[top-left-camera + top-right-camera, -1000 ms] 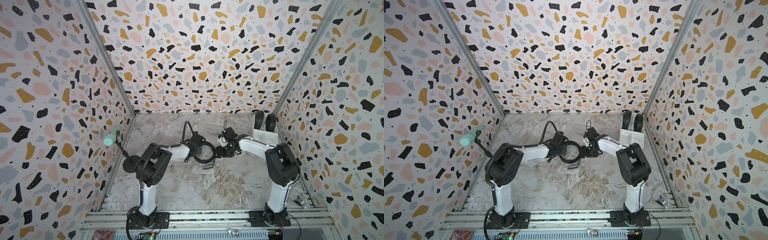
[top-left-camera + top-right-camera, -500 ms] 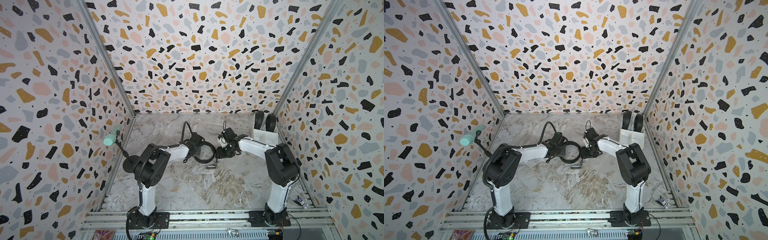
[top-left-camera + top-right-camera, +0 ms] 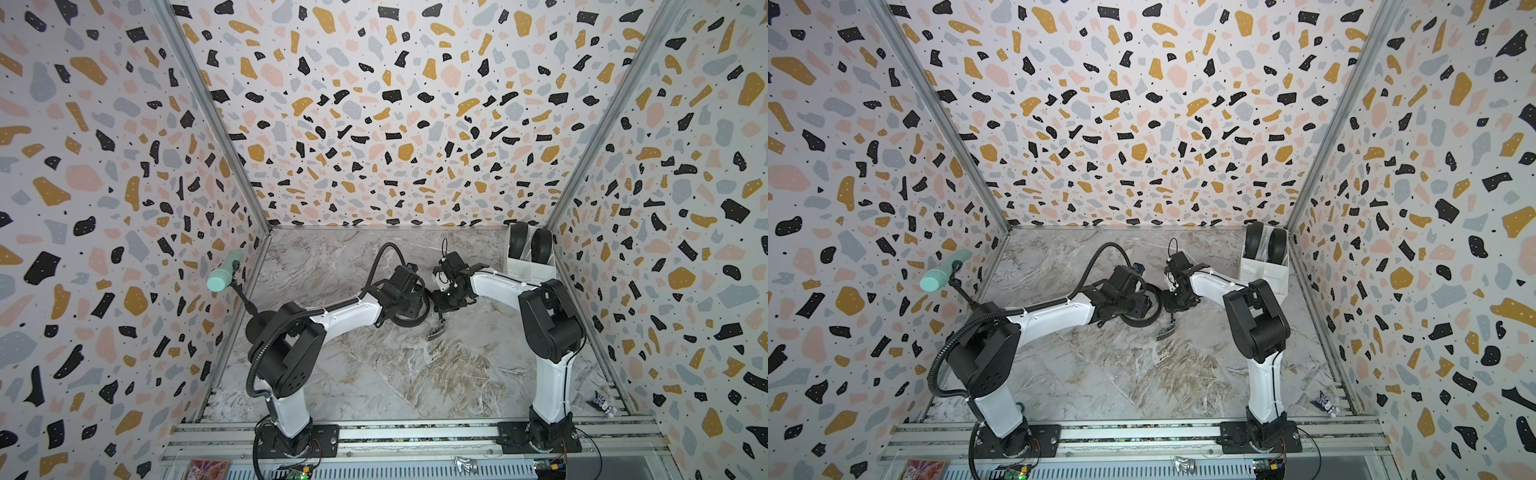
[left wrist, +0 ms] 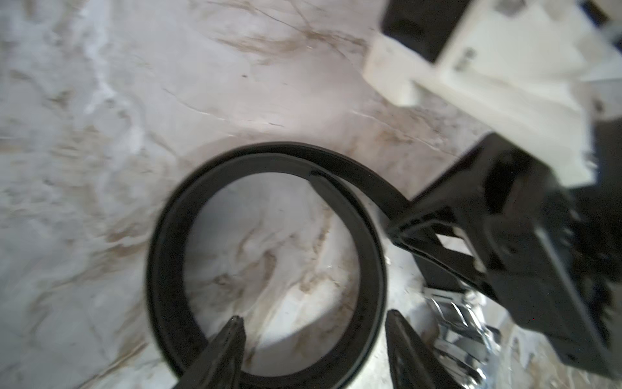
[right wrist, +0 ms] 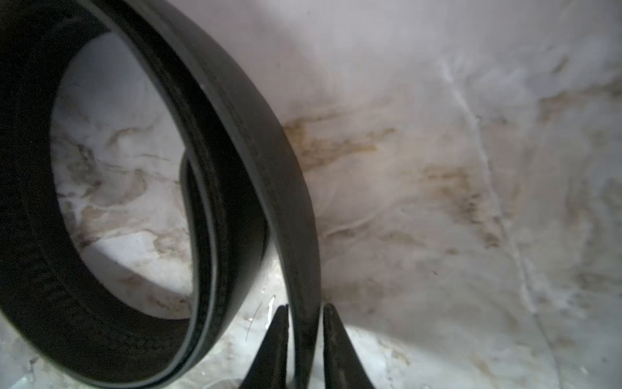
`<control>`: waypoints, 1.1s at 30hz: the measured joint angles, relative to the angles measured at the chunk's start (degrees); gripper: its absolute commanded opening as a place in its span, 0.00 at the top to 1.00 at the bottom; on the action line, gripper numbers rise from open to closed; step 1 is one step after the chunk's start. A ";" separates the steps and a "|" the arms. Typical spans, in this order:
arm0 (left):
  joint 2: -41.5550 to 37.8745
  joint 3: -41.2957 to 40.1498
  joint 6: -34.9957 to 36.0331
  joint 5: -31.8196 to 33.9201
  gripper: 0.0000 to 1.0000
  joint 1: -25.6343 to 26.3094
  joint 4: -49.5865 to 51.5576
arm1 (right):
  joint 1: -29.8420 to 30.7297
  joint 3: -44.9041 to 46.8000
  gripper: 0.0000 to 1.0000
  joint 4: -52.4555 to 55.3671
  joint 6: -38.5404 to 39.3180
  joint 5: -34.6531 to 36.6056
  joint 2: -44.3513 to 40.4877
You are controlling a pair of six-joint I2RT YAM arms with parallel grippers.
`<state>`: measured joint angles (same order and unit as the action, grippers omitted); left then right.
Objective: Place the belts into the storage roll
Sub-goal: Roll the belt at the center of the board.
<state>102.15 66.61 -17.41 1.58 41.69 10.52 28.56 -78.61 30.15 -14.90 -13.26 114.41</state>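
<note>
My right pincer (image 5: 306, 306) is nipped shut on the belt (image 5: 235, 134). On its wrist camera the two black fingers (image 5: 333, 336) press either side of the strap's loose outer turn, where it peels away from the coil. My left pincer (image 4: 313, 315) stands wide and holds nothing. One finger sits inside the ring and the other outside, with the coil's wall between them. I cannot tell whether either finger touches the strap.

From above, the belt (image 3: 415, 322) is a loose black coil lying flat on the marble floor (image 3: 395, 374), well apart from the white box (image 3: 536, 270). In both top views the two pincers meet at the coil, the right one on the side facing the box and the left one on the side away from it. The silver buckle (image 3: 437, 331) lies on the floor just beside the coil, also well apart from the box.

Inside the box, two rolled belts (image 3: 518, 241) stand upright side by side, in the cells at the end farthest from the coil.
</note>
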 measured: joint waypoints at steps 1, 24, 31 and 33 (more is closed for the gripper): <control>0.35 0.00 0.33 -1.53 0.41 0.33 -0.11 | 0.00 -0.09 0.82 0.02 0.07 0.02 0.17; 3.43 0.07 -2.16 -6.60 0.48 0.20 -7.52 | -0.81 -0.26 0.85 -0.04 0.94 -0.68 0.39; 7.98 2.40 -5.38 -5.33 0.58 -1.75 -8.28 | -0.85 -0.20 0.86 -0.15 0.92 -0.94 0.39; 9.20 2.80 -6.38 -5.35 0.59 -2.01 -8.76 | -0.90 -0.20 0.86 -0.15 0.92 -1.07 0.39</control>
<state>111.35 69.41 -23.79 -3.77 39.68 1.76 27.66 -78.81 30.00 -13.98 -14.33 114.80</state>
